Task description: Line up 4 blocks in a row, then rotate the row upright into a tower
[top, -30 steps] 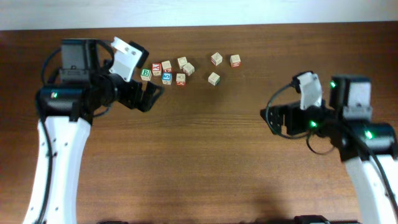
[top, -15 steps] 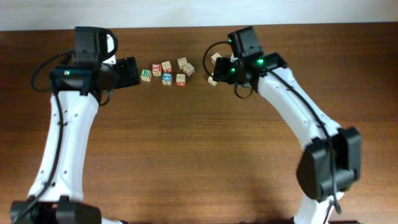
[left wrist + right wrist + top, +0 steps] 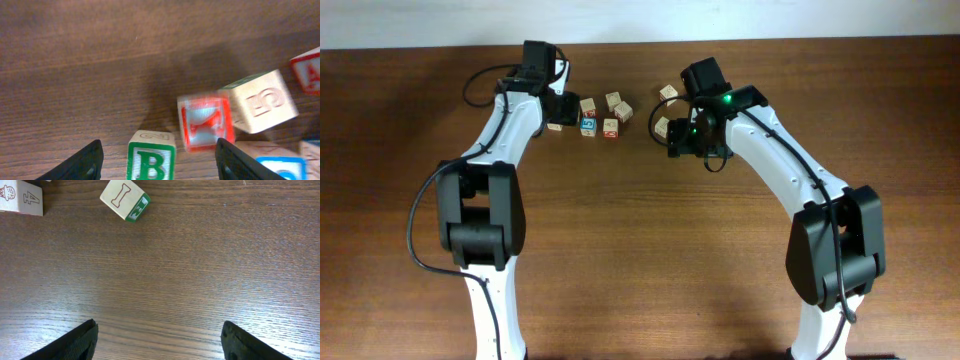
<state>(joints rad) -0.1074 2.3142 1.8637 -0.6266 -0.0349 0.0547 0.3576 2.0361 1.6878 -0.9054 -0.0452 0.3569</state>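
Both arms have shifted since half a second ago. Your left gripper point(image 3: 159, 159), which stood just left of the row of cubes, is now over its left end. Your right gripper point(image 3: 160, 335) sits slightly lower in the overhead view, beside the outlying cubes.

The coming move turns on the left side. The green B block point(image 3: 151, 161) sits on the table point(image 3: 75, 60) directly between your left fingers with bare wood on either side, so those jaws stand wide and hold nothing. Its side faces run roughly parallel to the fingers, and as a cube it gives you no long axis to favour.

Just beyond it and to the right, the red-faced block point(image 3: 206, 122) lies tilted and close to the right finger's line. My judgement is that closing here could catch it too. The blue-faced block point(image 3: 277, 169) lies outside that finger, cut off by the frame's bottom edge. A second red block point(image 3: 307, 70) is clipped at the right edge.

Your right gripper is also wide, with only wood between its fingers. The I block point(image 3: 124, 199) and the 4 block point(image 3: 20, 197) lie well ahead of it, so the left arm is the nearer one.

The red face is blurred, so you cannot read its letter. You also cannot tell whether that block touches the tan block point(image 3: 260, 102) beside it. From overhead, the left gripper covers the B block.
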